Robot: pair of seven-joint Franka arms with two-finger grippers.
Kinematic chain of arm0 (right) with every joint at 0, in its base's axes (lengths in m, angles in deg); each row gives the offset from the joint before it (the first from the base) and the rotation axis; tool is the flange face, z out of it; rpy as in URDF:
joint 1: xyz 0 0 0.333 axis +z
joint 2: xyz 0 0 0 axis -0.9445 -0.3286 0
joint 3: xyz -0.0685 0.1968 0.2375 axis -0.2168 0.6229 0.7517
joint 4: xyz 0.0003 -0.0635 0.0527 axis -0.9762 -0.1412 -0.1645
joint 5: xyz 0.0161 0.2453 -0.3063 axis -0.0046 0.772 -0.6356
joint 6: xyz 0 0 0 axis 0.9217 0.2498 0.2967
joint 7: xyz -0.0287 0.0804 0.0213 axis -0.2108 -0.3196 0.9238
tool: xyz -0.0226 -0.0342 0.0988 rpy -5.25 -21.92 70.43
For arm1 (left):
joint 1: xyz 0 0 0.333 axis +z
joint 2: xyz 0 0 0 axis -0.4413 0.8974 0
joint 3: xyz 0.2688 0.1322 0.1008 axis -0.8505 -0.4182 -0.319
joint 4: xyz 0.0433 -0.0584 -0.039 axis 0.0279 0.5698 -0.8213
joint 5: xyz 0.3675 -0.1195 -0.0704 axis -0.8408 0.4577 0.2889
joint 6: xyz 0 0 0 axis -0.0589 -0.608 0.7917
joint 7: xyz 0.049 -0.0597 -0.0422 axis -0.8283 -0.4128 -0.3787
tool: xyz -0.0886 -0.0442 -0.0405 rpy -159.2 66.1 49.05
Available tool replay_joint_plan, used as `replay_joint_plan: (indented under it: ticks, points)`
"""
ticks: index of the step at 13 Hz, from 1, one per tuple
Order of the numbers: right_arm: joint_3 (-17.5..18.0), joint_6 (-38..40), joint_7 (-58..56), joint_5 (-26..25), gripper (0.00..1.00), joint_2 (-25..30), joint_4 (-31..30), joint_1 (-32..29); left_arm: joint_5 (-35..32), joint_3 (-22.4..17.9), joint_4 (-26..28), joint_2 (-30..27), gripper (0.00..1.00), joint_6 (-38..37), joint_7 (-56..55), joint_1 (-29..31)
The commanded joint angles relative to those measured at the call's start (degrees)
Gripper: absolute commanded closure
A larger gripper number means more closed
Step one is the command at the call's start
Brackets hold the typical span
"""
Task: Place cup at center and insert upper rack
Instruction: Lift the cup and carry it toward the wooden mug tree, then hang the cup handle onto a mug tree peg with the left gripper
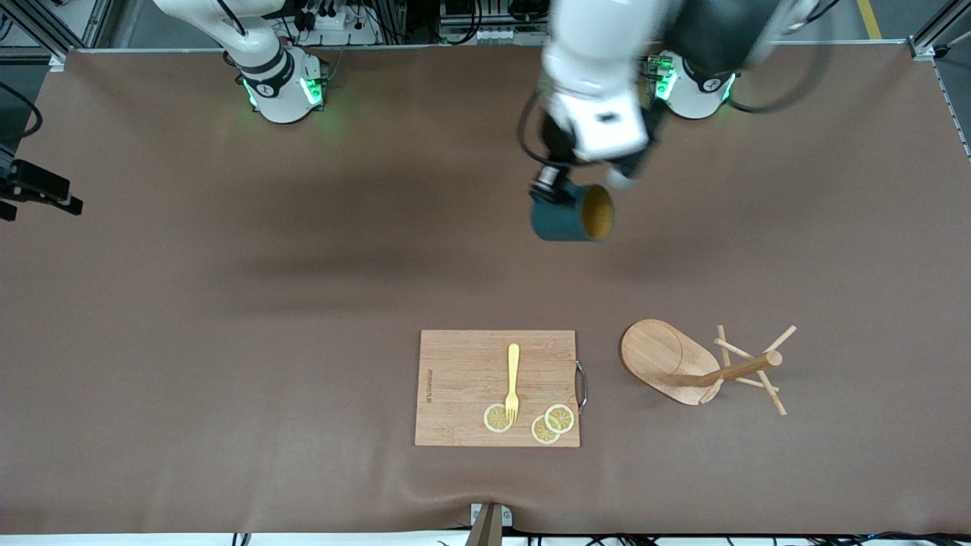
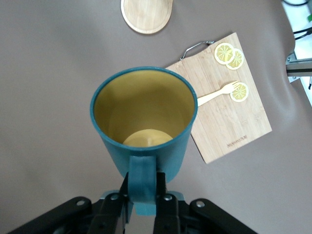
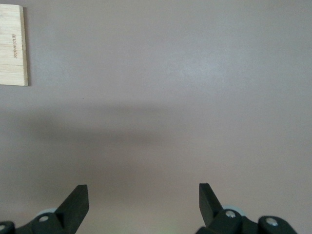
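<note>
The left gripper (image 2: 144,202) is up in the air over the bare brown table (image 1: 227,303). Its two fingers (image 2: 163,204) are pinched tight on the handle of the cup (image 2: 144,126). The cup is a small dark teal mug. Its inside is yellowish-tan, and nothing is in it. In the front view the cup (image 1: 573,214) hangs on its side, with its mouth turned toward the left arm's end of the table.

The upper rack (image 1: 702,366), a light wooden mug tree, stands upright on the table, nearer to the front camera than the spot under the cup. Its oval base lies flat on the table, and its post rises up from it with thin pegs branching out around.

Beside it sits a wooden cutting board (image 1: 463,394) with a metal handle. A yellow fork (image 1: 513,383) and three lemon slices (image 1: 552,423) lie on the board.

The right gripper (image 3: 144,204) waits over bare table with its fingers wide apart, holding nothing.
</note>
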Motion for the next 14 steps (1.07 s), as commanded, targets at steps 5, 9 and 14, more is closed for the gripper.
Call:
replay_joint_plan:
  ticks: [5, 9, 14]
  points:
    - [0.9, 1.9, 3.8, -0.4, 0.0, 3.3, -1.6, -0.7, 28.5, 0.5, 2.5, 2.4, 1.0, -0.3, 20.8, 25.4]
    - [1.0, 2.1, 3.7, -0.5, 0.0, 4.4, -1.4, -0.7, 40.9, 0.6, 2.4, 7.3, 1.0, -1.4, 26.5, 30.8]
    - [0.9, 3.3, 3.8, -2.9, 0.0, 4.5, -1.4, -0.8, 46.4, 0.6, 2.2, 15.0, 1.0, -4.7, 35.6, 36.2]
